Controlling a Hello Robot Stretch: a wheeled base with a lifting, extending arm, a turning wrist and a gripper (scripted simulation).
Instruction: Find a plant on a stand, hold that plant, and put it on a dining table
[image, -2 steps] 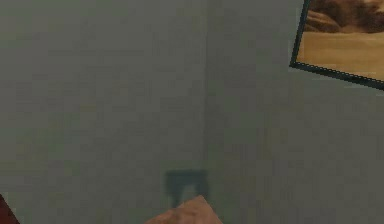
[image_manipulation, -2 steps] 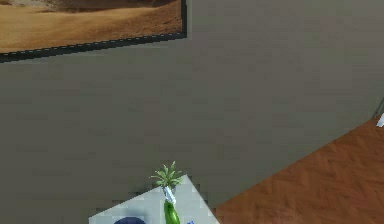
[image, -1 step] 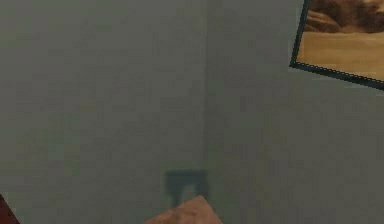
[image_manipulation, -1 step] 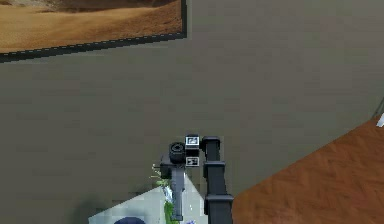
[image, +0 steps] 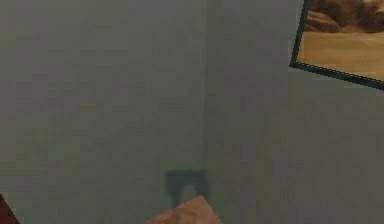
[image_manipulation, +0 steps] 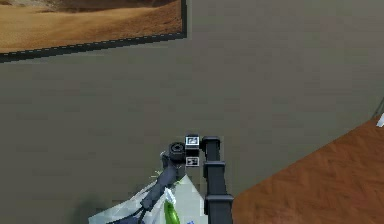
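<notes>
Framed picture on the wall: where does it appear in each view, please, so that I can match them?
Forward view: the framed picture is in the top right corner.
Arm side view: the framed picture lies along the top edge, left half.
Shared landmark: the grey wall that bears it.

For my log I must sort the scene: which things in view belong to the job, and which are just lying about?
Job: end effector; pale and green thing at it, perhaps the plant, held or not I cannot tell.
Lying about: framed picture; reddish floor.
</notes>
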